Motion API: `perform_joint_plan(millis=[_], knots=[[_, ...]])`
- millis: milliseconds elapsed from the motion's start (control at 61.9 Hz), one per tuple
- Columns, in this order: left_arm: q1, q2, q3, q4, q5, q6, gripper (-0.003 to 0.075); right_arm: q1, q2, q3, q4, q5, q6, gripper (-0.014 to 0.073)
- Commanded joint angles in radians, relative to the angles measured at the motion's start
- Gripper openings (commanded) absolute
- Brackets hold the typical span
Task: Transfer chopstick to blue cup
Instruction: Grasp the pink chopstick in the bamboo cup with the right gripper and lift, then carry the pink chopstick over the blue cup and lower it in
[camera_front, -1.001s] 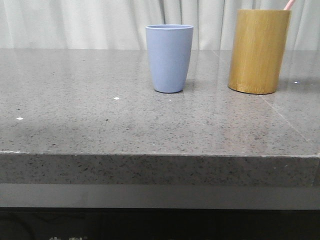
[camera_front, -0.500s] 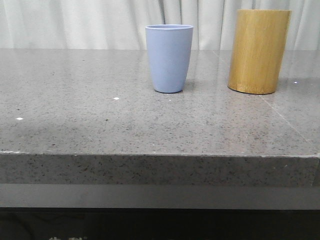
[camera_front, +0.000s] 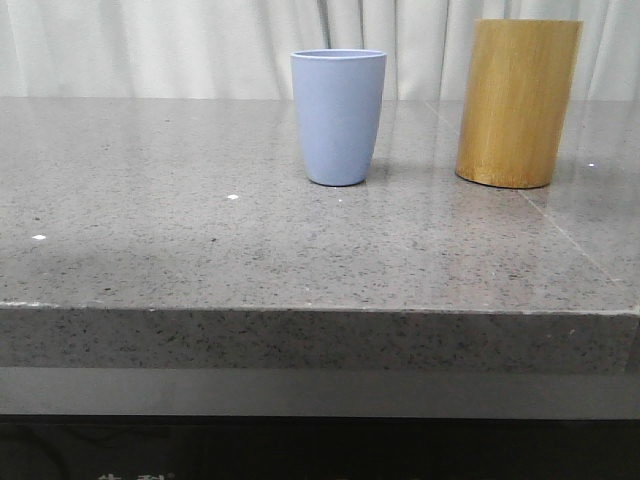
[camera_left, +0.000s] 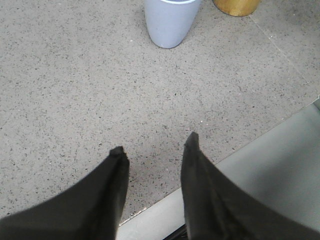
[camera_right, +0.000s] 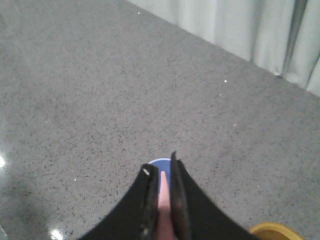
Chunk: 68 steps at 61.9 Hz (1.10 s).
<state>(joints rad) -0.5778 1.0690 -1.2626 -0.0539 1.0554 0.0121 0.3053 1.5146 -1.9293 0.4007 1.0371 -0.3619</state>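
The blue cup (camera_front: 338, 117) stands upright on the grey stone table, left of the yellow-brown bamboo holder (camera_front: 517, 102). Neither gripper shows in the front view. In the right wrist view my right gripper (camera_right: 161, 170) is shut on a pale pink chopstick (camera_right: 163, 200), high above the blue cup (camera_right: 165, 167), whose rim shows just past the fingertips. The chopstick's tip points down toward the cup's mouth. My left gripper (camera_left: 155, 144) is open and empty, high over the table's front edge, with the blue cup (camera_left: 171, 21) well ahead of it.
The bamboo holder's rim (camera_right: 272, 231) shows beside my right gripper, and its base (camera_left: 236, 6) shows in the left wrist view. White curtains (camera_front: 160, 45) hang behind the table. The table's front edge (camera_front: 320, 312) runs across the front view.
A second ago a pink chopstick tip stuck out above the bamboo holder at the top of the front view; it has gone up out of that view. The cups have not moved.
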Motion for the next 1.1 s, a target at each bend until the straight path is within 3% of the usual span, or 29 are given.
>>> perform_joint_plan(millis=[0, 452, 549, 678, 759, 1082], knots=[[-0.004, -0.017, -0.022, -0.006, -0.053, -0.006, 0.0260, 0.034, 0.027, -0.026, -0.031, -0.093, -0.014, -0.0067], [-0.004, -0.017, -0.022, -0.006, -0.053, -0.006, 0.0260, 0.038, 0.202, -0.026, 0.005, -0.099, -0.014, -0.0058], [-0.004, -0.017, -0.022, -0.006, -0.053, -0.006, 0.0260, 0.038, 0.213, -0.026, 0.005, -0.099, -0.014, 0.0046], [-0.004, -0.017, -0.022, -0.006, -0.053, -0.006, 0.0260, 0.038, 0.217, -0.026, -0.002, -0.099, -0.014, 0.0307], [-0.004, -0.017, -0.022, -0.006, -0.053, -0.006, 0.0260, 0.037, 0.211, -0.036, -0.023, -0.095, -0.014, 0.0398], [-0.004, -0.017, -0.022, -0.006, -0.053, -0.006, 0.0260, 0.036, 0.068, -0.061, -0.122, -0.018, 0.057, 0.0414]])
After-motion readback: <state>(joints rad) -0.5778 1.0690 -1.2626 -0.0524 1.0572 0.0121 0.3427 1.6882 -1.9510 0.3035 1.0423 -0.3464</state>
